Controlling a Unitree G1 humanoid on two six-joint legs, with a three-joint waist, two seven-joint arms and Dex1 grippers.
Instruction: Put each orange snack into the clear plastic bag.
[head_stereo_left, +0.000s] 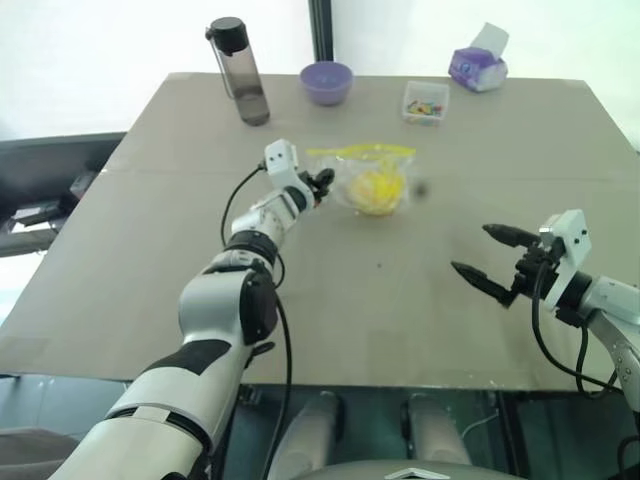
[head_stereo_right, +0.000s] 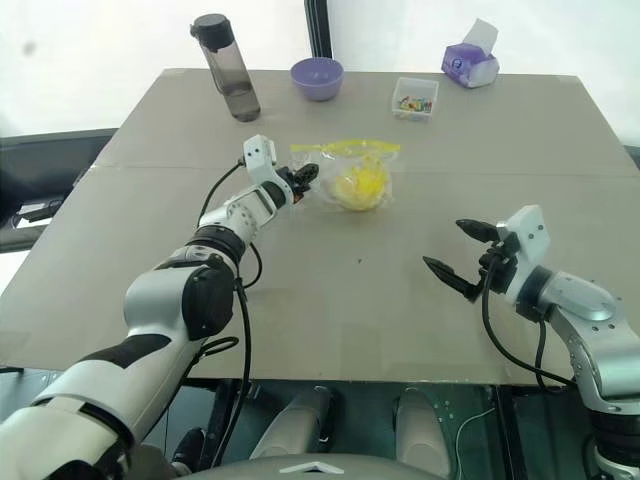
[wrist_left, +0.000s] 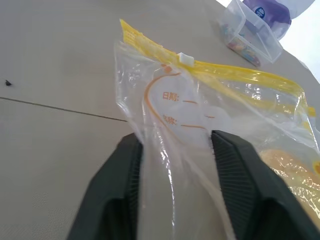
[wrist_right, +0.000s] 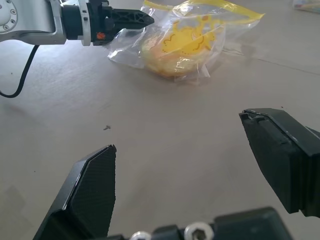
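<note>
The clear plastic bag with its yellow zip strip lies at the table's middle, a little toward the far side. One orange snack sits inside it, seen through the plastic. My left gripper reaches in from the bag's left side. In the left wrist view its two black fingers are still apart, closing on the side of the bag between them. My right gripper hovers open over bare table to the near right, well apart from the bag, with nothing between its fingers.
Along the far edge stand a dark water bottle, a purple bowl, a small clear box of colourful bits and a purple tissue pack. The grey table stretches wide on both sides.
</note>
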